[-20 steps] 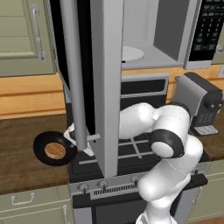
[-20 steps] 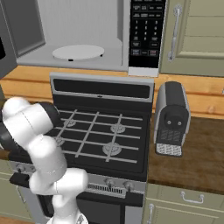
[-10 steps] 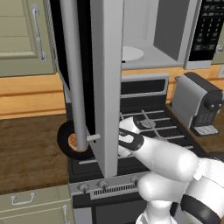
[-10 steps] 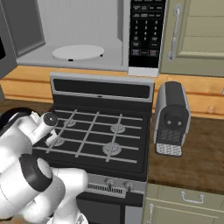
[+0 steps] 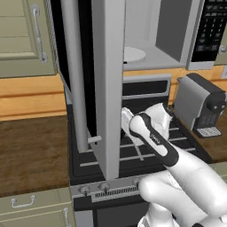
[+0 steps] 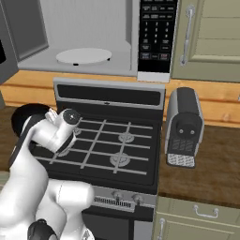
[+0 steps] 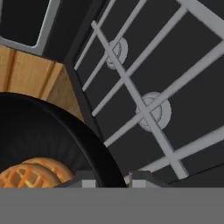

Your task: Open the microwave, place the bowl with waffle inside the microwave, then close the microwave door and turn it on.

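Above the stove, jaws pinching the black bowl's rim, waffle inside it, microwave door swung open, turntable bare within the microwave.

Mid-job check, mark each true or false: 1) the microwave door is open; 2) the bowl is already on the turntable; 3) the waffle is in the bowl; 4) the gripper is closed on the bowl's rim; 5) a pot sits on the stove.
1) True: the microwave door stands swung open.
2) False: the turntable is bare; the bowl is in the gripper, above the stove's edge.
3) True: the waffle lies inside it.
4) True: the fingers straddle the rim in the hand view.
5) False: the stove shows bare grates.
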